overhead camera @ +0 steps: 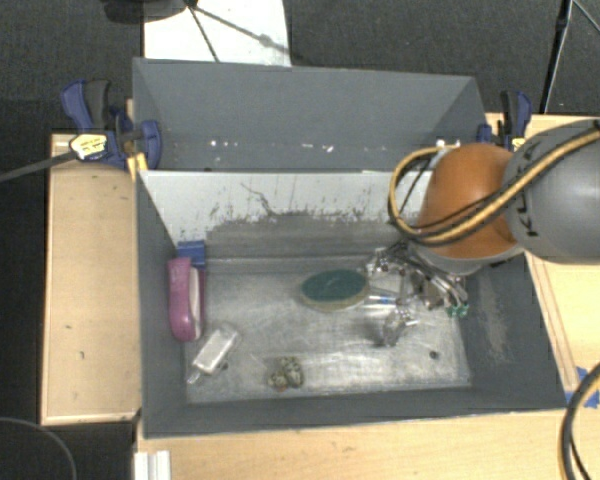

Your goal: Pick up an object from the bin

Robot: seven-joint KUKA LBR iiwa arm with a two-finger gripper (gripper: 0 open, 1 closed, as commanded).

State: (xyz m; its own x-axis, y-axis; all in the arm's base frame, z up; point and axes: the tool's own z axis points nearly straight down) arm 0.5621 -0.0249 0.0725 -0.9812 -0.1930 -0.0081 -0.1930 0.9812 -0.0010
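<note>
grey bin (270,313) floor | left edge: pink oblong thing (184,298) | front-left corner: silvery packet (212,352) | front edge, middle: small dark lump (286,372) | centre-back: teal disc (332,288)

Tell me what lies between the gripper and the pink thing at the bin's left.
The camera view shows a round teal disc close to the gripper; from there to the pink thing the floor is bare.

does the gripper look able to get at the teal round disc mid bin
Probably yes: the gripper hangs close beside the teal disc with nothing lying between them, and the pink thing is far off by the opposite wall.
</note>
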